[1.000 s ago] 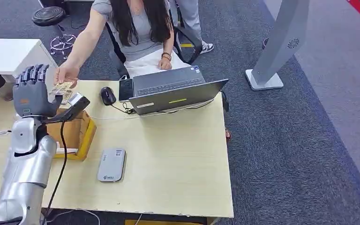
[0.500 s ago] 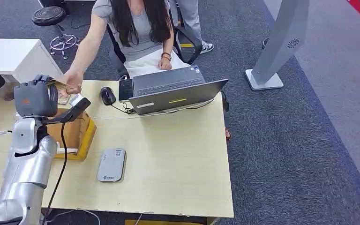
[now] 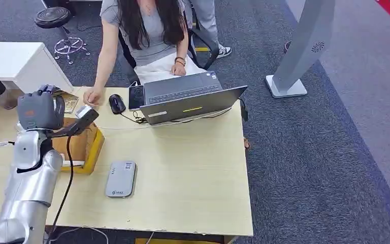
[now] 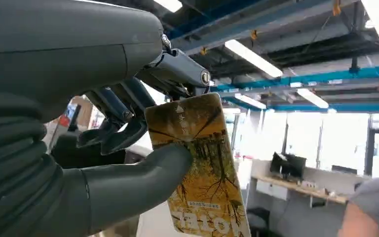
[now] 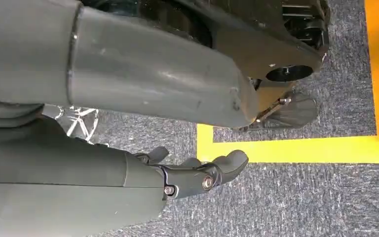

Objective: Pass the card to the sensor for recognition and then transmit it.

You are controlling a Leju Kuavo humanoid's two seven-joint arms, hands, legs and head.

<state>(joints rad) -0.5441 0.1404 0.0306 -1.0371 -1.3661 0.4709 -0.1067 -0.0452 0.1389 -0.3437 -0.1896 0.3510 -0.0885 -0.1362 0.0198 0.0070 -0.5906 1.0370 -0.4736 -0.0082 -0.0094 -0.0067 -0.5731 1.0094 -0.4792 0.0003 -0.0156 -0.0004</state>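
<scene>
Now your left hand (image 4: 103, 148) is gripping the card (image 4: 202, 168), fingers closing since the person's hand (image 3: 92, 96) was withdrawing; raised behind the reader (image 3: 121, 178), it's awaiting scanning. Your right hand (image 5: 197, 175) is hanging empty, open.

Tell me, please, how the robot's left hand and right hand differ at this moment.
The left hand is raised above the desk and pinches a yellow card; the right hand hangs over grey carpet and holds nothing. The left hand's fingers close on the card; the right hand's are extended. Both are grey.

Yellow printed card (image 4: 202, 168) pinched between thumb and fingers (image 4: 123, 123); sensor (image 3: 121, 178) flat on table.
</scene>
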